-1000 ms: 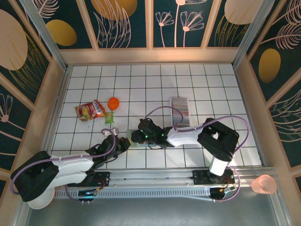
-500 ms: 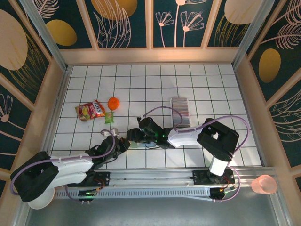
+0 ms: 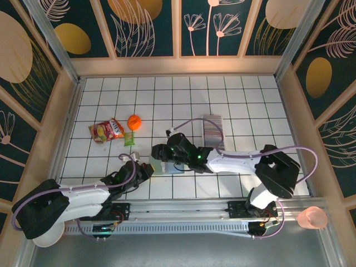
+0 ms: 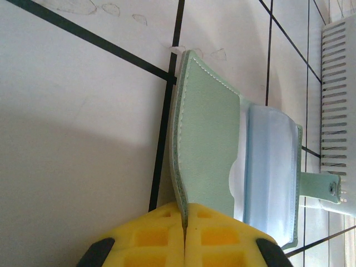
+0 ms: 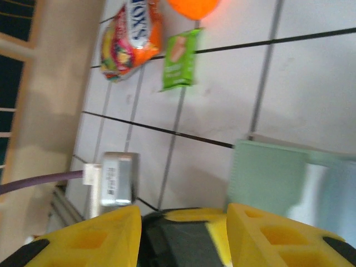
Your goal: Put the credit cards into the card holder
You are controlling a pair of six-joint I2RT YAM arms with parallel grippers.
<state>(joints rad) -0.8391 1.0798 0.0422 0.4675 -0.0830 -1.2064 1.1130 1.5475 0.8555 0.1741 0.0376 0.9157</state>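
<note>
Where the left hand (image 4: 185, 222) meets the holder (image 4: 208, 144), it is clamped on the edge of the green flap, at the holder's 9 o'clock side in the top view. The holder lies opened on the worktop (image 3: 250, 100), a little toward 6 o'clock from the middle, bluish inside up. The right hand (image 5: 183, 214) hangs well above its 11 o'clock corner, jaws apart, nothing between them. The cards (image 3: 213, 130) stand in a row at 2 o'clock from the holder. A snack packet (image 3: 107, 130), green sachet (image 3: 129, 138) and orange ball (image 3: 134, 121) lie at 10 o'clock.
</note>
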